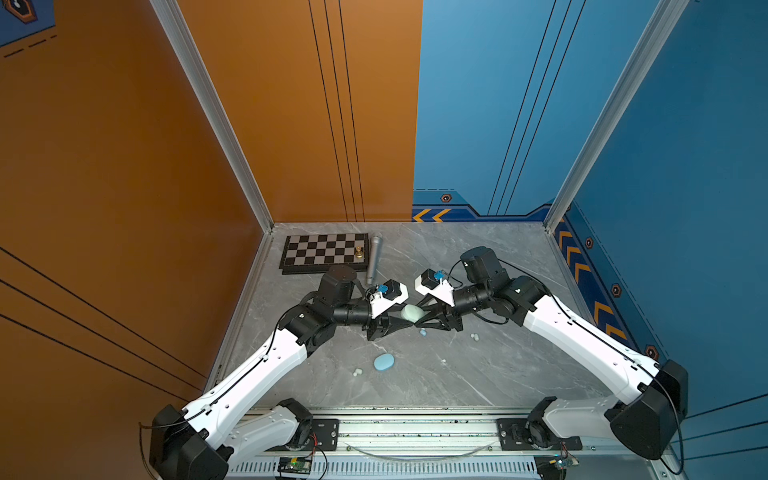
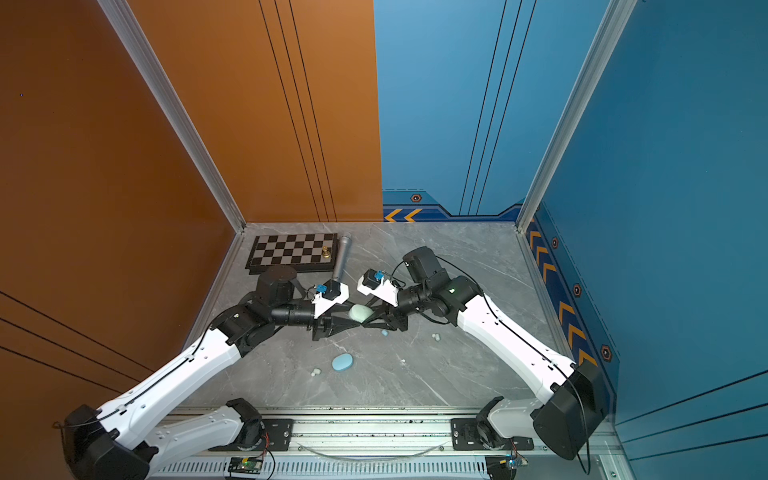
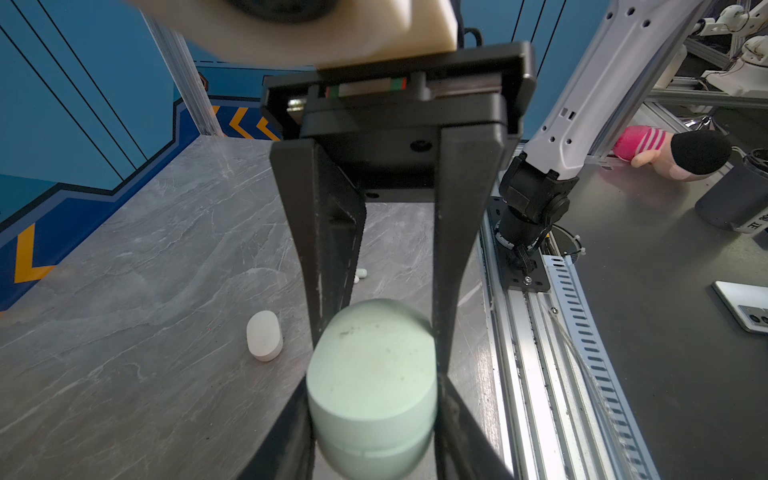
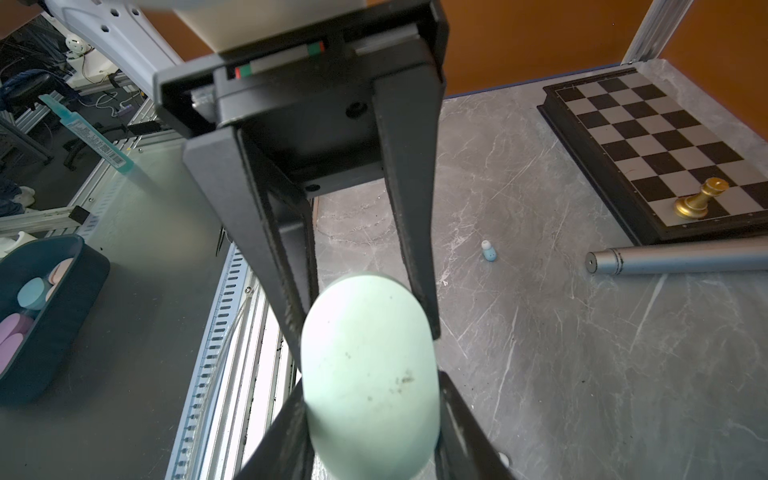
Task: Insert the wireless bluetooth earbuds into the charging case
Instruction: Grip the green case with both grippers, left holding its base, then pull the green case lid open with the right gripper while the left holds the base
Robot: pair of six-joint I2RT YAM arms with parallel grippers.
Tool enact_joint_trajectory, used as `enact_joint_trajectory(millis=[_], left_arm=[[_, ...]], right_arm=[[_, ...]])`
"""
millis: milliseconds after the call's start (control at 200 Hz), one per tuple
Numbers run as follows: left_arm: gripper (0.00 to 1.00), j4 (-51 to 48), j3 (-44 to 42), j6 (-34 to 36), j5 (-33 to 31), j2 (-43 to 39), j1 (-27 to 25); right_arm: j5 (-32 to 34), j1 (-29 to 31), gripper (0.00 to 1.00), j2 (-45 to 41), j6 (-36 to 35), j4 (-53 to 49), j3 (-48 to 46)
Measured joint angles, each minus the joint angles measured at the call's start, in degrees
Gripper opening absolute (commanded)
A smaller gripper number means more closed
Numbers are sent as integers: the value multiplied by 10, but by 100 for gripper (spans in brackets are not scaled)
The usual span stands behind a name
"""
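Gripping the pale green case (image 1: 410,311) together, left gripper (image 3: 374,399) and right gripper (image 4: 372,386) cover its sides.

The pale green charging case (image 1: 411,312), closed, is held raised; tiny earbuds (image 1: 423,332) lie scattered below.

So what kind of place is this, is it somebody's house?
Probably a robot lab, not a house. The left arm and right arm are mounted on a metal rail, painted panels wall in the table, and more robot-like machines stand outside.
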Motion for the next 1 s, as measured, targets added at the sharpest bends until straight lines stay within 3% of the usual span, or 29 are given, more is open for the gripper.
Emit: enact_joint_trajectory(millis=[290, 601, 996], left_arm=[[0, 0, 1, 0, 2, 0, 2], [0, -27, 1, 15, -4, 0, 5], [0, -43, 1, 15, -5, 0, 5]], right_arm=[[0, -1, 47, -5, 24, 7, -4], [19, -25, 54, -35, 91, 55, -21], [65, -27, 47, -47, 110, 102, -42]])
